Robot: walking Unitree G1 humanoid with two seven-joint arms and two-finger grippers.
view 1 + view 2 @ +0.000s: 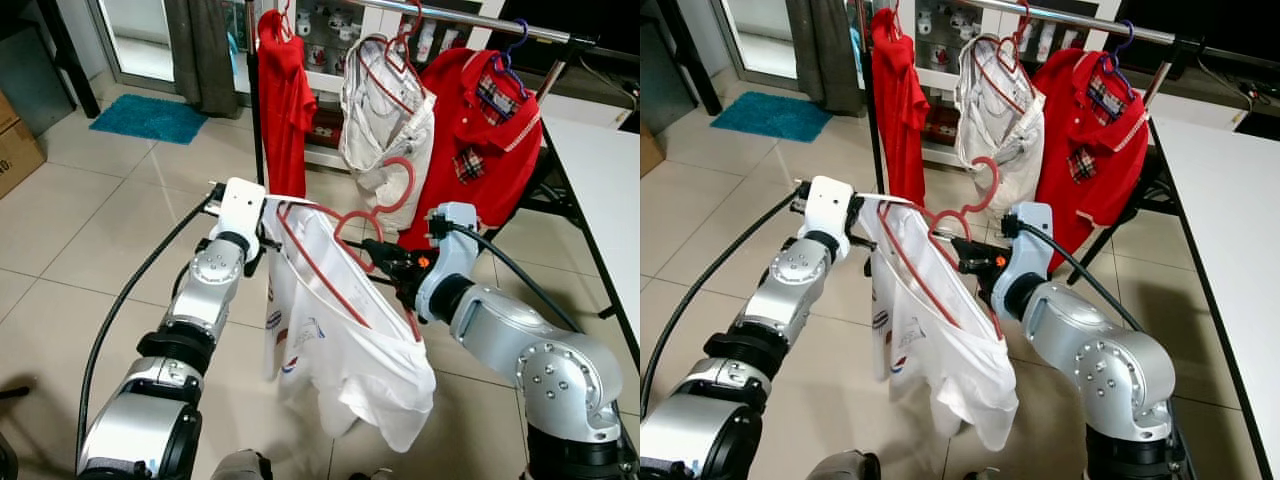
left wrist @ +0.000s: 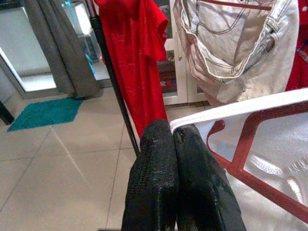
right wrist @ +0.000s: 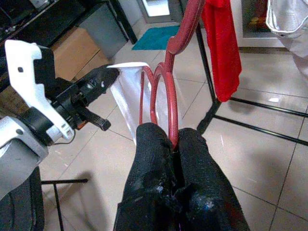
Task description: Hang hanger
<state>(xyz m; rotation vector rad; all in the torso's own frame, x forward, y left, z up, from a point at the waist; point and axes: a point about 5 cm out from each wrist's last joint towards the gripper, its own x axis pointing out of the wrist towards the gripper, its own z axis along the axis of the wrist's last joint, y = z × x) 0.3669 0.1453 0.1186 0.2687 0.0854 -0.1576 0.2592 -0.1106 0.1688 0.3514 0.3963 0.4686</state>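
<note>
A red plastic hanger [image 1: 398, 190] carries a white T-shirt [image 1: 340, 350], and both are held up between my two arms, below the clothes rail [image 1: 470, 20]. My left gripper [image 2: 172, 130] is shut on the shirt's shoulder edge, at the left end of the hanger. My right gripper [image 3: 174, 134] is shut on the hanger's neck, just under its hook [image 3: 185, 24]. The hook points up toward the rail and stays below it, in front of the hanging clothes. The shirt's lower part droops toward the floor.
On the rail hang a red shirt [image 1: 285, 90], a white denim garment [image 1: 385, 120] on a red hanger and a red polo [image 1: 480, 140] on a blue hanger. The rack's black post [image 1: 255, 100] stands left, a white table [image 1: 600, 190] right. A teal mat [image 1: 150, 118] lies far left.
</note>
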